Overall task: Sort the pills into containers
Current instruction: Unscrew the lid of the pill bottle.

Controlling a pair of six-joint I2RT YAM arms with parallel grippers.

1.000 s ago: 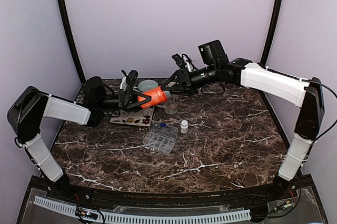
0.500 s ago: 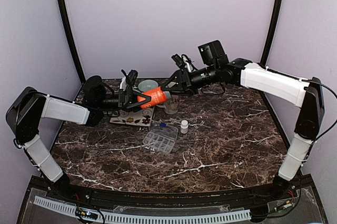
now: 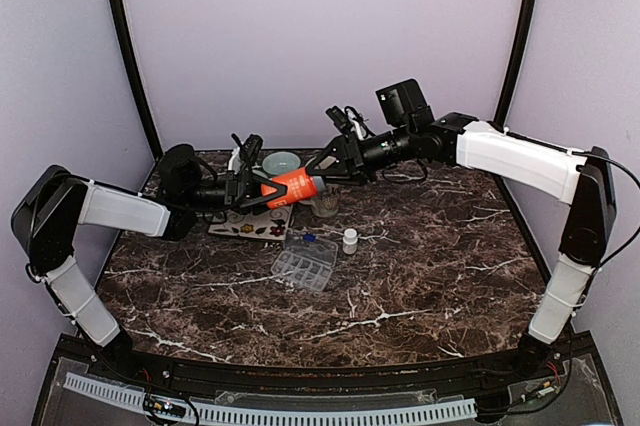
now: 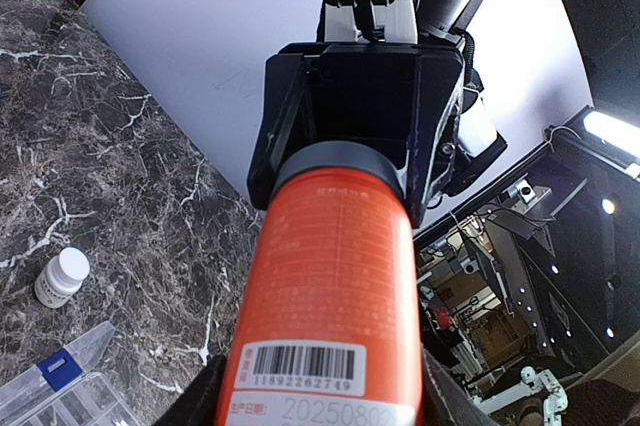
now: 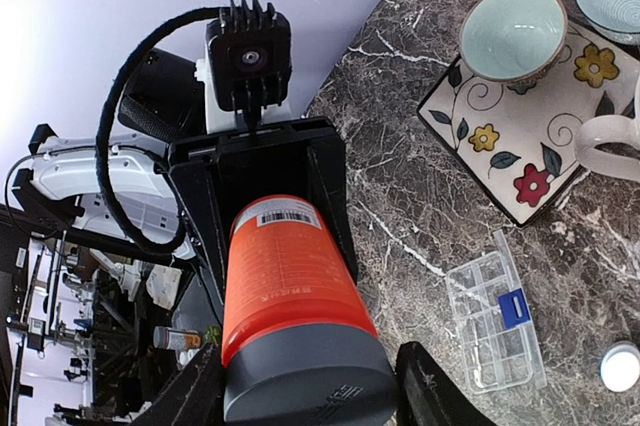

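clamped on the base of the orange bottle (image 3: 292, 184) with the left gripper (image 3: 262, 189), pinched on its grey cap (image 5: 310, 386) with the right gripper (image 3: 322, 175) — held level in mid-air, upper centre of the top view; just below, mid-frame, pill organizer (image 3: 304, 263) and small white vial (image 3: 350, 240) on the marble table (image 3: 430, 276).

Probably a robotics lab: purple-walled booth (image 3: 320, 36) (cluttered equipment (image 4: 480, 276) beyond).

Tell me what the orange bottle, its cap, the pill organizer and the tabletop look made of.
Orange bottle: smooth, semi-gloss plastic, printed label.
Cap: matte grey plastic.
Pill organizer: clear hard plastic, see-through compartments.
Tabletop: dark veined marble look with sheen; real stone or laminate, cannot tell.
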